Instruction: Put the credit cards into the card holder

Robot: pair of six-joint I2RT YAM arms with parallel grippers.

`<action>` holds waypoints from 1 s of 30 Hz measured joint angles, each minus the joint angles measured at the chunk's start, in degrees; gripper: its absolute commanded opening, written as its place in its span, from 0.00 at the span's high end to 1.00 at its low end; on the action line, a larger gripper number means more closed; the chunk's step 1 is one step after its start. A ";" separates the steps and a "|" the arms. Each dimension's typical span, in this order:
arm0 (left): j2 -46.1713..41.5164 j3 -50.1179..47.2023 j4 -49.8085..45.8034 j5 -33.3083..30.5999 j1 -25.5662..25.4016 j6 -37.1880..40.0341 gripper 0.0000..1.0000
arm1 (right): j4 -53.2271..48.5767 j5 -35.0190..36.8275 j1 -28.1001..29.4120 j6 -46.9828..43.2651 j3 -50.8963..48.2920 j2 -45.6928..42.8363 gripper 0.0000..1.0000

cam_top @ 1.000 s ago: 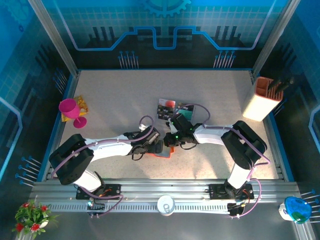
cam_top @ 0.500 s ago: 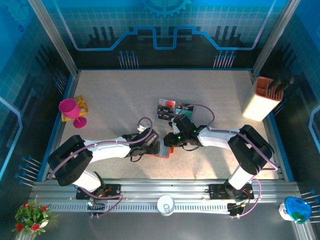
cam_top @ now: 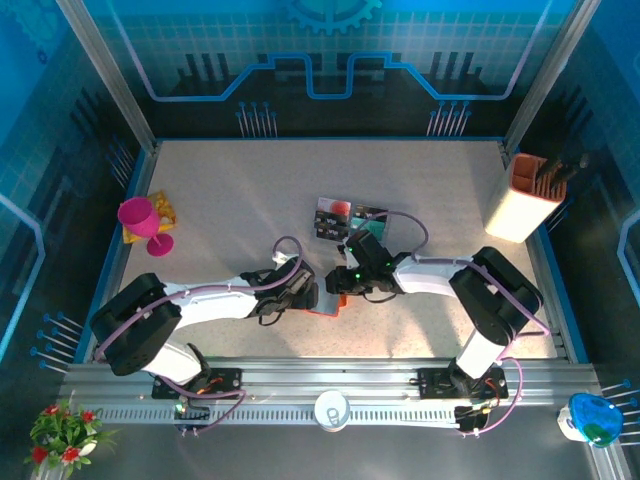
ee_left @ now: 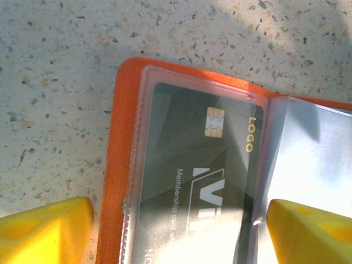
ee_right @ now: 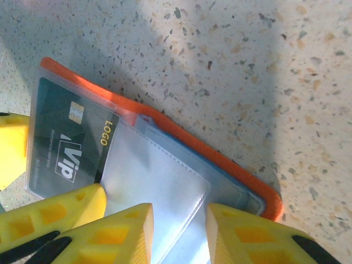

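Left hand (ee_left: 179, 206) gapes, right hand (ee_right: 179, 212) half-parted, above card holder (ee_left: 113, 165) on speckled, blue-walled table (ee_left: 55, 66).

Your left arm (cam_top: 200, 300) bends at the elbow and reaches from its base toward two o'clock. Your right arm (cam_top: 450, 275) bends at the elbow and reaches toward ten o'clock, so the two wrists meet nose to nose. The left gripper (ee_left: 176, 231) has its yellow jaws spread wide (both grippers point downward), while the right gripper (ee_right: 179, 234), at three o'clock of the left one, shows a narrow gap between its fingers (ee_right: 118, 234).
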 measured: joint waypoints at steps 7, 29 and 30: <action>-0.17 -0.15 0.13 0.00 0.00 0.00 0.18 | 0.68 -1.36 -0.04 0.66 1.31 1.20 0.65; -17.27 -1.27 -9.16 -5.42 0.26 -2.12 0.01 | 2.40 -6.21 1.20 5.14 5.35 -0.13 0.48; -18.53 -1.33 -9.42 -5.73 0.33 -2.21 0.01 | 2.38 -6.19 1.44 5.31 5.90 -0.13 0.48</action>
